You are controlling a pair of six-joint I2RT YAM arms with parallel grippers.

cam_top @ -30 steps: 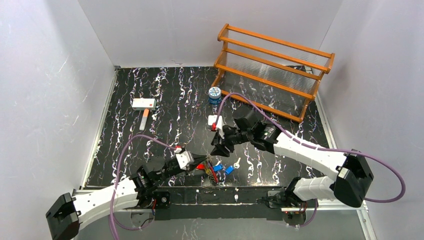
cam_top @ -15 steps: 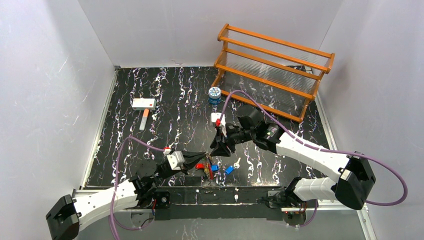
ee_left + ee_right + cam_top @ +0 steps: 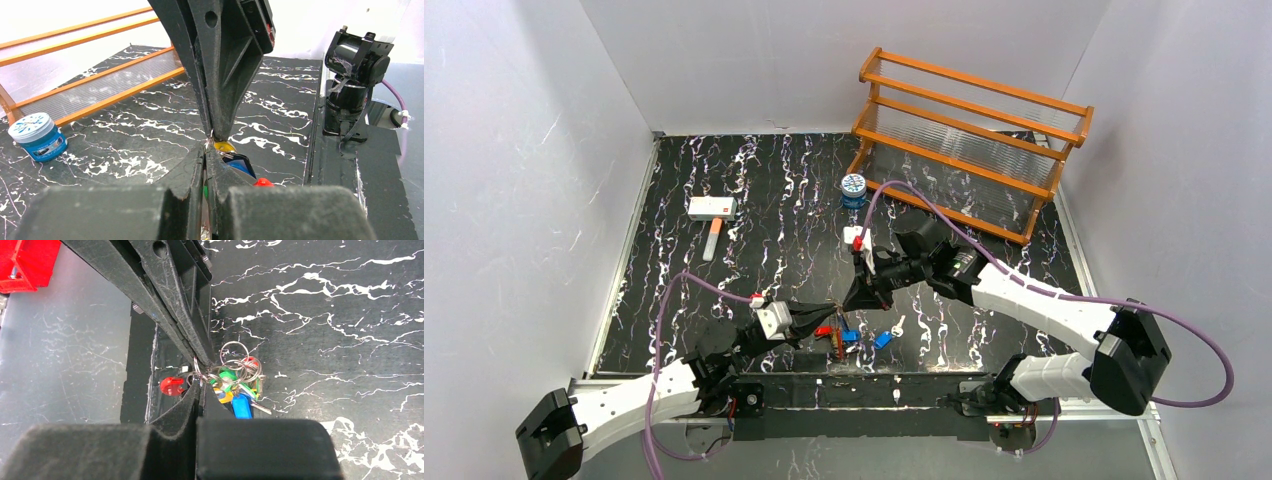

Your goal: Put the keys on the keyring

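Threading looked under way: the left fingers and right fingers met tip to tip, both pinched shut on the keyring wire amid the bunched keys, well on the near side of the blue tin, so the next move would need a key fed steadily along that wire.

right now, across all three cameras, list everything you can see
key bunch: one, red, green, yellow and blue heads, near edge, centre
rings: several, silver, looped through the bunch
loose keys: two, one blue, one silver, just right of the bunch
tin: one, blue with white lid, beside the rack
rack: one, orange wood with clear shelves, far right corner
tool: one, white head with orange handle, far left
table: one, black with white veins
left gripper: one, black, shut, tip at the bunch
right gripper: one, black, shut, tip meeting the left's
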